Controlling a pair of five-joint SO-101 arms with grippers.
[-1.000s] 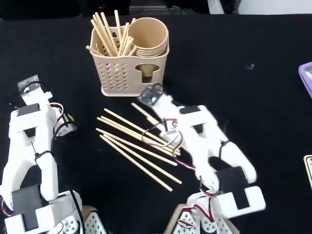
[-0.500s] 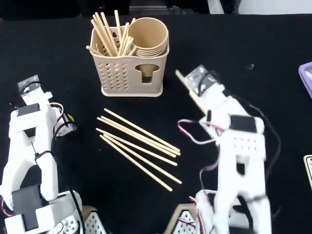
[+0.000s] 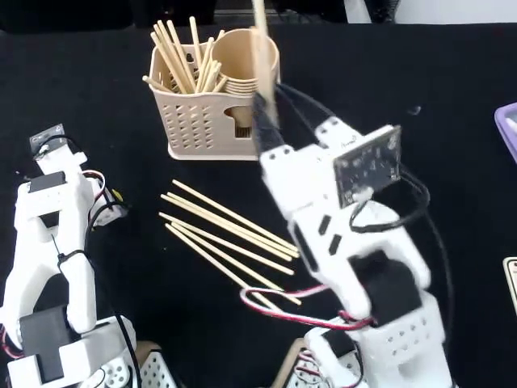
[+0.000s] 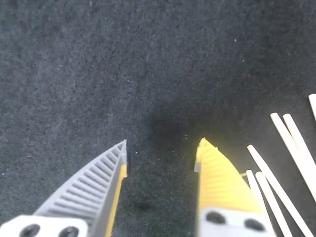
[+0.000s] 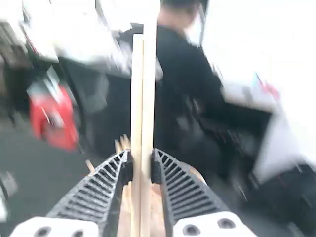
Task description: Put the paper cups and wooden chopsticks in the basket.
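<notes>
A beige perforated basket (image 3: 212, 121) stands at the back of the table with stacked paper cups (image 3: 245, 58) and several wooden chopsticks (image 3: 182, 58) in it. Several loose chopsticks (image 3: 230, 242) lie fanned on the black cloth in front of it. My right gripper (image 3: 265, 121) is raised next to the basket's cup side, shut on two chopsticks (image 3: 260, 36) that stand upright. In the right wrist view these held chopsticks (image 5: 141, 98) stick straight out between the closed fingers of the gripper (image 5: 141, 165). Low at the left, my left gripper (image 3: 113, 212) is open, and in its wrist view the left gripper (image 4: 160, 153) is empty over bare cloth, with loose chopstick ends (image 4: 286, 163) beside it.
A purple object (image 3: 507, 129) and a pale card (image 3: 511, 279) sit at the right edge. The black cloth is bare to the right of the basket. The right arm's body rises over the near right part of the loose chopsticks.
The right arm lifted chopsticks off the pile, swung out to the right, then rose and turned back to the basket with them upright. The left arm stayed still.
</notes>
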